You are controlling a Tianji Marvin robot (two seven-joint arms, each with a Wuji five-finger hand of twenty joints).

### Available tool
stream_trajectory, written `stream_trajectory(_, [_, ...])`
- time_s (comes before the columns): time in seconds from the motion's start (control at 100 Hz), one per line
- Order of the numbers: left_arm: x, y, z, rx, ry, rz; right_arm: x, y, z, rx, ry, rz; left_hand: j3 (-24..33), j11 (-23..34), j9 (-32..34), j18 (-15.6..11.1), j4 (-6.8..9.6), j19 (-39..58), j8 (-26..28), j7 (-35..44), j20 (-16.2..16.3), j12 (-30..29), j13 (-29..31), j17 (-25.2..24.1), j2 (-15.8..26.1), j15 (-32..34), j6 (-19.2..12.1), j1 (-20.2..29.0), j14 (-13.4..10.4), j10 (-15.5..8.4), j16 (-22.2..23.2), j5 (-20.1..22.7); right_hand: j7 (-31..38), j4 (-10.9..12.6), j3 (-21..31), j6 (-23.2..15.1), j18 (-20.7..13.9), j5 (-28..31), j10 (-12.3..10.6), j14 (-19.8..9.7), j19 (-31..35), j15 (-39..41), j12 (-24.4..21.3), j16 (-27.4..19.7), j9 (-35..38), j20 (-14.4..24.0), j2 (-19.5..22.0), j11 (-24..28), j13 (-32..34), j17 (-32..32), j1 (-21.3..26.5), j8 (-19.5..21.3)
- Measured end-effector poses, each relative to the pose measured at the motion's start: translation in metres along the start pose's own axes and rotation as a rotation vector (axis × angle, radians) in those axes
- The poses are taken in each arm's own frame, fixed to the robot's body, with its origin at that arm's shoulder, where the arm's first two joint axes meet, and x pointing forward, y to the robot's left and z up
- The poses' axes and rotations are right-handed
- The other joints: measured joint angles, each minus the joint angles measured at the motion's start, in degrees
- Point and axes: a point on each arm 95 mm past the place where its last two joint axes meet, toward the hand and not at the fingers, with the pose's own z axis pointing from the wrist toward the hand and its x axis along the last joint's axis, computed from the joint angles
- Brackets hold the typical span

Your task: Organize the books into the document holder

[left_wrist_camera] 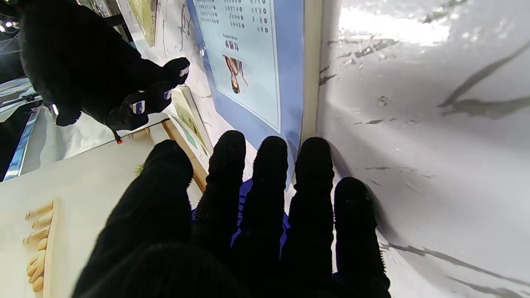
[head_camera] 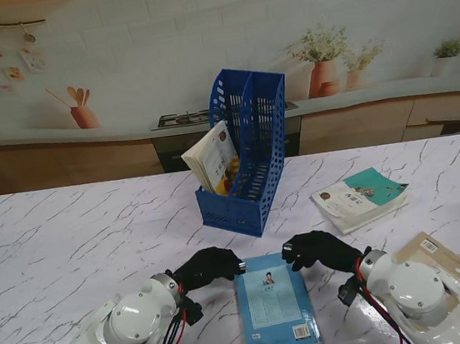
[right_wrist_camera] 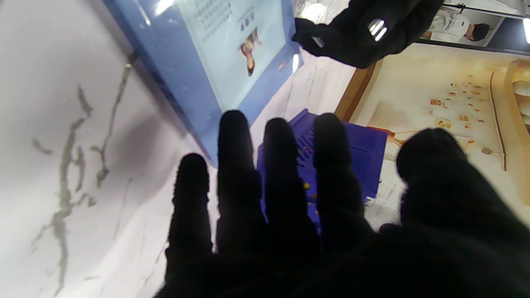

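Observation:
A light blue book (head_camera: 275,302) lies flat on the marble table near me, between my two gloved hands. My left hand (head_camera: 209,267) hovers at its far left corner, fingers apart and holding nothing. My right hand (head_camera: 319,250) hovers at its far right corner, likewise open. The same book's cover (left_wrist_camera: 248,58) (right_wrist_camera: 232,45) shows in both wrist views beyond the fingertips. A blue document holder (head_camera: 245,155) stands farther off at mid table, with one white book (head_camera: 213,157) leaning in its left slot.
A teal and white book (head_camera: 361,198) lies to the right of the holder. A brown book (head_camera: 442,259) lies under my right forearm. Beyond the table's far edge runs a counter with a stove.

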Motion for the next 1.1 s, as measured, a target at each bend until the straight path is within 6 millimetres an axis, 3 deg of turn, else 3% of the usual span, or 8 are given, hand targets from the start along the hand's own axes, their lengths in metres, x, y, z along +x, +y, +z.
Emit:
stream_trajectory(0.07, [0.0,-0.001,-0.001,0.005,0.001,0.011,0.001,0.002,-0.001,-0.02,-0.003,-0.019,0.0,0.0,0.0,0.2,0.0,-0.8,0.0,0.0,-0.5,0.0,0.0,-0.1,0.0,-1.0,0.0,0.0,0.0,0.0,-0.2,0.0,0.0,0.0,0.0,0.0,0.0,0.0,0.0,0.0,0.8,0.0,0.0,0.0,0.0,0.0,0.0,0.0,0.0,0.9,0.0,0.0])
stream_trajectory(0.19, [0.001,-0.007,-0.011,0.04,0.003,-0.003,0.004,0.006,-0.003,-0.057,-0.024,-0.056,0.0,0.0,-0.3,1.5,0.0,-1.2,0.0,-0.1,-0.7,0.0,-0.9,-0.2,0.0,-2.8,0.0,0.0,2.5,0.1,-1.3,-0.3,-0.5,0.0,0.2,0.1,0.0,0.0,0.1,0.0,6.0,0.7,0.0,0.0,0.1,2.3,-1.3,0.0,1.2,4.8,0.0,-0.2])
stream_trajectory(0.3, [0.003,-0.008,-0.021,0.061,-0.006,-0.016,0.01,0.011,-0.007,-0.082,-0.091,-0.072,0.0,0.0,-2.1,1.7,0.0,-1.2,0.0,-0.8,-0.7,0.0,-1.0,-0.2,0.0,-3.0,0.0,0.0,2.5,0.1,-1.3,-1.3,-2.2,0.0,4.3,4.5,0.0,0.0,3.1,1.4,11.1,3.4,-1.2,-0.2,1.7,5.6,-4.7,0.1,3.9,11.3,-0.1,-2.3])
stream_trajectory(0.44, [-0.003,-0.011,-0.028,0.068,-0.047,-0.047,0.017,0.017,-0.009,-0.106,-0.178,-0.098,0.1,-0.6,-5.0,2.3,0.0,-1.2,0.0,-4.4,-0.7,0.0,-1.7,1.4,-0.1,-3.7,1.1,-1.6,2.5,0.1,-0.7,-4.5,-4.4,0.0,9.5,8.7,0.0,0.0,5.7,2.4,14.6,3.6,-5.0,-1.5,3.1,5.7,-8.3,-2.1,6.8,17.0,-1.1,-5.0])
stream_trajectory(0.63, [-0.01,-0.012,-0.03,0.062,-0.098,-0.128,0.021,0.023,-0.008,-0.101,-0.295,-0.07,5.0,-0.9,-10.8,2.8,0.22,-1.2,-0.2,-11.3,-0.8,0.0,-1.7,7.2,-3.1,-3.2,4.9,-4.1,2.6,2.7,0.6,-10.9,-8.7,0.0,14.0,18.0,1.4,0.0,12.4,3.3,17.3,3.1,-12.5,-5.9,3.6,0.7,-10.6,-2.9,9.8,22.3,-2.4,-9.9])
stream_trajectory(0.76, [-0.011,-0.013,-0.028,0.073,-0.138,-0.128,0.023,0.021,-0.009,-0.087,-0.364,-0.038,5.8,-0.9,-12.2,1.3,0.22,0.5,-1.2,-13.3,-0.8,0.0,-0.7,11.6,-3.7,-0.1,8.0,-4.7,0.7,5.1,1.1,-13.0,-10.7,0.0,15.0,21.6,2.9,-0.1,16.0,4.5,17.8,-0.1,-14.1,-9.6,2.5,-1.3,-11.8,-3.7,10.4,25.1,-3.1,-12.7])
stream_trajectory(0.9, [-0.008,-0.013,-0.025,0.082,-0.178,-0.185,0.027,0.015,-0.008,0.001,-0.412,0.005,9.2,-0.2,-12.9,1.5,0.23,1.8,-2.2,-14.9,-1.1,-0.1,-0.7,14.5,-5.1,1.1,10.0,-5.3,1.2,7.1,0.7,-13.0,-12.0,0.0,14.9,23.2,3.6,-1.3,18.0,5.7,17.0,-3.9,-14.9,-13.5,0.2,-3.6,-11.9,-6.0,9.7,25.0,-4.4,-14.7])
stream_trajectory(1.1, [-0.005,-0.007,-0.02,0.062,-0.169,-0.223,0.034,0.009,0.0,0.042,-0.451,0.052,9.4,-0.2,-12.8,1.8,0.23,4.1,-2.3,-15.6,-1.2,-0.4,-0.7,15.1,-5.1,1.6,10.6,-5.3,1.9,7.2,0.2,-13.4,-14.7,0.0,12.9,25.8,4.3,-5.2,20.5,8.0,14.1,-9.1,-15.5,-15.6,-4.5,-5.5,-10.0,-7.9,5.2,21.4,-5.0,-16.1])
